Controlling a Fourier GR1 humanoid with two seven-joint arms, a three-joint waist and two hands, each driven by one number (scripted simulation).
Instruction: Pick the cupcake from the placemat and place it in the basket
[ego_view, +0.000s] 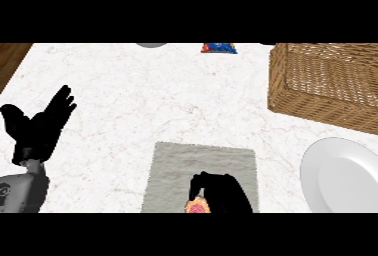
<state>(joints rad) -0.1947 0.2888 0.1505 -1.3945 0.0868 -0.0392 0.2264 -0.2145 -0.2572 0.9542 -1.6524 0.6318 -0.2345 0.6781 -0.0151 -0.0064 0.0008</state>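
A grey placemat (198, 165) lies at the bottom centre of the counter. On its near edge sits the cupcake (197, 206), of which only a tan wrapper and pink top show. My right hand (221, 192) is curled over and around it, hiding most of it. The wicker basket (325, 82) stands at the upper right, well away from the hand. My left hand (40, 125) rests open at the left edge, fingers up.
A white plate (343, 172) lies at the right edge, just below the basket. At the counter's far edge are a blue and orange packet (219, 48) and part of a grey round object (151, 44). Dark wood shows past the counter's upper left corner.
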